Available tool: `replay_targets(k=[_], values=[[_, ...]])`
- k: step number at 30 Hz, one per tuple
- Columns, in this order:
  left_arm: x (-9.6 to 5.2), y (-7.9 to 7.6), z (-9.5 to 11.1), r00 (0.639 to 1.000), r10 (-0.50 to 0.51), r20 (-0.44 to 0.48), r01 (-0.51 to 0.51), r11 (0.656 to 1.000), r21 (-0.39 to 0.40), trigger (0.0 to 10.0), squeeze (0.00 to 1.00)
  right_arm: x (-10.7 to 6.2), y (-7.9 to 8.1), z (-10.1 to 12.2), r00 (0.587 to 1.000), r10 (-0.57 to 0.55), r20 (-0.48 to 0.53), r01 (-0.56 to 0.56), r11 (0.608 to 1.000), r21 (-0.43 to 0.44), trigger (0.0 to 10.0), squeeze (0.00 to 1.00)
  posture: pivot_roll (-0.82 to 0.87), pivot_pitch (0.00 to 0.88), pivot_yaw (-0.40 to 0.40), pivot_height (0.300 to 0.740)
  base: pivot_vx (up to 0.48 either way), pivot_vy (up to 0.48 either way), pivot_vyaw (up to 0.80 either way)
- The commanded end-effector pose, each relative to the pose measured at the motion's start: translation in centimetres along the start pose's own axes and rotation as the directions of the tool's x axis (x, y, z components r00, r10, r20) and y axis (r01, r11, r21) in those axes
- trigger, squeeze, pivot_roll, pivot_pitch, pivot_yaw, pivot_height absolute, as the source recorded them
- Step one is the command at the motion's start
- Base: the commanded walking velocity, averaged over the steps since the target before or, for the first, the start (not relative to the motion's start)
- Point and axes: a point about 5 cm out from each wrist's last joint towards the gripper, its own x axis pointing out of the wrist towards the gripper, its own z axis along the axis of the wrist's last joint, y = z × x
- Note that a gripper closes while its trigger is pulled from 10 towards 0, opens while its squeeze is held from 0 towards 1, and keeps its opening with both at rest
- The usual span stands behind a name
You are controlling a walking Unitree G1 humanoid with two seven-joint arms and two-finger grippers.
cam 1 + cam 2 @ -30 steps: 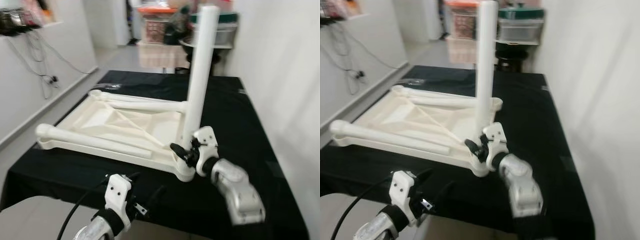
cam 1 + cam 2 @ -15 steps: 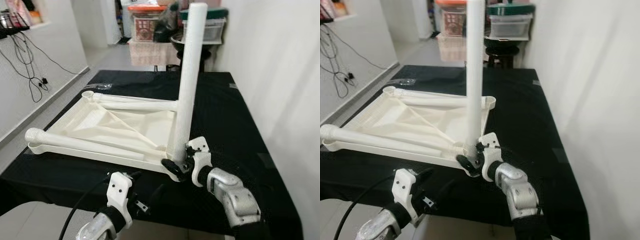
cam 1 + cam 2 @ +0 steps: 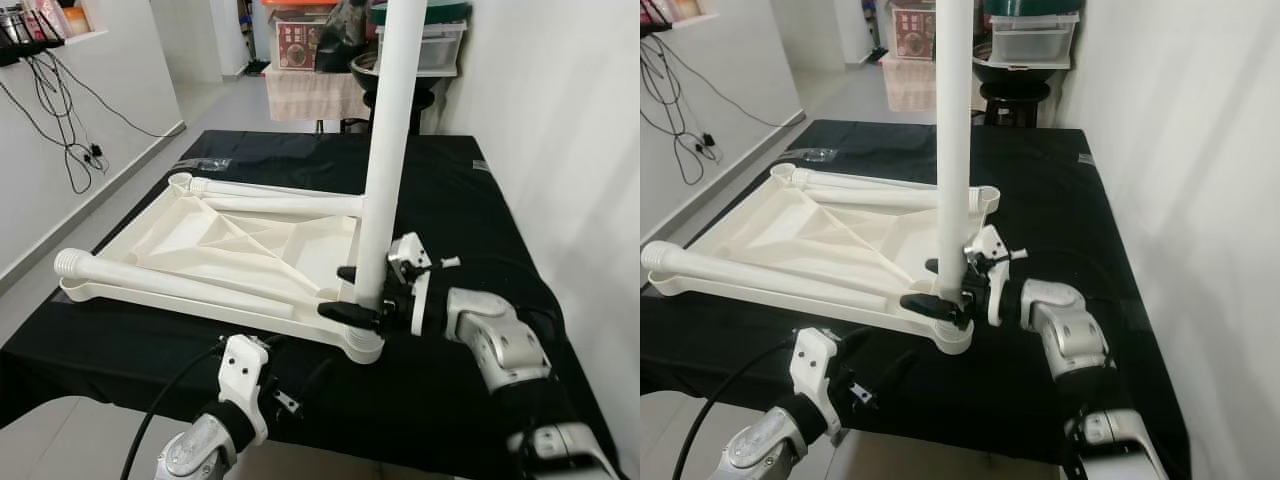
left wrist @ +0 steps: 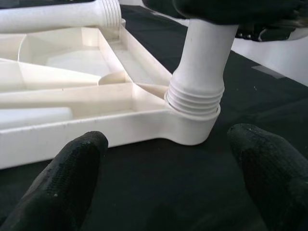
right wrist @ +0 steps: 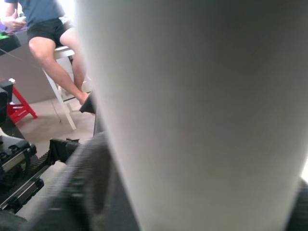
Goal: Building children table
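- A white plastic children's table top (image 3: 230, 250) is seen lying upside down on a black-covered table (image 3: 460, 210), its near rim running close to the cloth's front edge.
- One white table leg (image 3: 390, 150) stands upright in the near right corner socket (image 4: 192, 126), its threaded collar seated at the socket mouth.
- The right gripper (image 3: 352, 292) is clenched around the base of this upright leg, one black finger (image 3: 345, 313) lying across the corner just above the socket.
- Three loose legs (image 3: 170, 280) are laid across the underside, one along the near rim and two (image 3: 280, 204) along the far rim.
- The left gripper (image 4: 163, 192) is held with fingers spread, unladen, just off the table's front edge, facing the socket corner.
- Bare black cloth is left to the right of the top and beyond it.
- A white wall (image 3: 570, 130) borders the table's right edge.
- Open floor (image 3: 120, 180) lies to the left.
- A seated person's legs (image 5: 57, 62) are visible in the right wrist view.
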Motion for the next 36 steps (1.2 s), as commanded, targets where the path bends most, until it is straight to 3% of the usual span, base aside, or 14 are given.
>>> replay_targets(k=[1, 11, 15, 16, 17, 18, 19, 20, 22, 30, 31, 34, 35, 36], values=[[0.0, 0.1, -0.2, 1.000, 0.008, -0.005, -0.008, 1.000, 0.004, 10.0, 0.00, 0.6, 0.1, 0.3, 1.000, 0.025, 0.013, -0.025, 1.000, -0.008, 0.5, 0.00, 0.05, 0.000, -0.003, 0.740, 0.000, 0.000, 0.00], [0.4, 0.0, -0.4, 1.000, 0.012, -0.002, -0.012, 1.000, 0.004, 10.0, 0.00, 1.3, 0.0, -0.8, 0.998, -0.055, 0.006, 0.055, 0.998, -0.003, 0.0, 0.00, 0.04, 0.000, -0.007, 0.740, 0.000, 0.000, 0.00], [0.3, 0.1, -0.4, 1.000, 0.014, -0.001, -0.014, 1.000, 0.005, 10.0, 0.00, 1.6, 0.5, -2.3, 0.976, -0.218, -0.013, 0.218, 0.976, 0.012, 0.0, 0.00, 0.02, 0.000, -0.010, 0.740, 0.000, 0.000, 0.00], [0.3, 0.1, -0.4, 1.000, 0.015, -0.001, -0.015, 1.000, 0.006, 10.0, 0.00, 1.8, 0.3, -3.0, 0.900, -0.435, -0.024, 0.436, 0.899, 0.034, 0.0, 0.00, 0.02, 0.000, -0.011, 0.740, 0.000, 0.000, 0.00], [0.3, 0.1, -0.4, 1.000, 0.015, -0.001, -0.015, 1.000, 0.006, 10.0, 0.00, 1.8, 0.3, -3.0, 0.900, -0.435, -0.024, 0.436, 0.899, 0.034, 0.0, 0.00, 0.02, 0.000, -0.011, 0.740, 0.000, 0.000, 0.00], [0.3, 0.2, -0.3, 1.000, 0.016, 0.001, -0.016, 1.000, 0.008, 10.0, 0.00, 1.4, 0.5, -4.2, 0.775, -0.629, -0.069, 0.633, 0.769, 0.092, 0.0, 0.00, 0.01, 0.000, -0.009, 0.740, 0.000, 0.000, 0.00], [0.3, 0.2, -0.3, 1.000, 0.016, 0.001, -0.016, 1.000, 0.008, 10.0, 0.00, 1.4, 0.5, -4.2, 0.775, -0.629, -0.069, 0.633, 0.769, 0.092, 0.0, 0.00, 0.01, 0.000, -0.009, 0.740, 0.000, 0.000, 0.00], [0.3, 0.3, -0.3, 1.000, 0.018, 0.002, -0.018, 1.000, 0.008, 10.0, 0.00, 1.4, 1.7, -5.8, 0.702, -0.701, -0.126, 0.713, 0.690, 0.126, 0.0, 0.00, 0.00, 0.000, -0.005, 0.740, 0.000, 0.000, 0.00], [0.4, 0.4, -0.2, 1.000, 0.021, 0.005, -0.021, 1.000, 0.009, 10.0, 0.00, 1.9, 2.5, -6.8, 0.694, -0.700, -0.167, 0.719, 0.686, 0.113, 0.0, 0.00, -0.01, 0.000, 0.001, 0.740, 0.000, 0.000, 0.00], [0.8, 0.8, 0.0, 0.999, 0.039, 0.015, -0.039, 0.999, 0.014, 10.0, 0.00, 3.5, 1.5, -6.6, 0.732, -0.668, -0.135, 0.679, 0.731, 0.067, 0.0, 0.00, 0.01, 0.000, -0.012, 0.740, 0.000, 0.000, 0.00], [0.9, 0.9, 0.0, 0.999, 0.043, 0.016, -0.043, 0.999, 0.015, 10.0, 0.00, 3.5, 1.5, -6.3, 0.733, -0.669, -0.126, 0.679, 0.730, 0.075, 10.0, 0.00, 0.01, 0.000, -0.013, 0.740, 0.000, 0.000, 0.00], [0.9, 1.0, 0.0, 0.999, 0.044, 0.017, -0.044, 0.999, 0.015, 10.0, 0.00, 3.5, 1.6, -5.8, 0.742, -0.662, -0.109, 0.671, 0.734, 0.106, 10.0, 0.00, 0.01, 0.000, -0.009, 0.740, 0.000, 0.000, 0.00], [1.0, 1.2, 0.1, 0.999, 0.047, 0.020, -0.048, 0.999, 0.015, 10.0, 0.00, 3.6, 1.6, -5.0, 0.768, -0.636, -0.078, 0.641, 0.760, 0.111, 10.0, 1.00, 0.01, 0.000, -0.005, 0.740, 0.000, 0.000, 0.00], [1.0, 1.2, 0.1, 0.999, 0.047, 0.020, -0.048, 0.999, 0.015, 10.0, 0.00, 3.6, 1.6, -5.0, 0.768, -0.636, -0.078, 0.641, 0.760, 0.111, 10.0, 1.00, 0.01, 0.000, -0.005, 0.740, 0.000, 0.000, 0.00]])
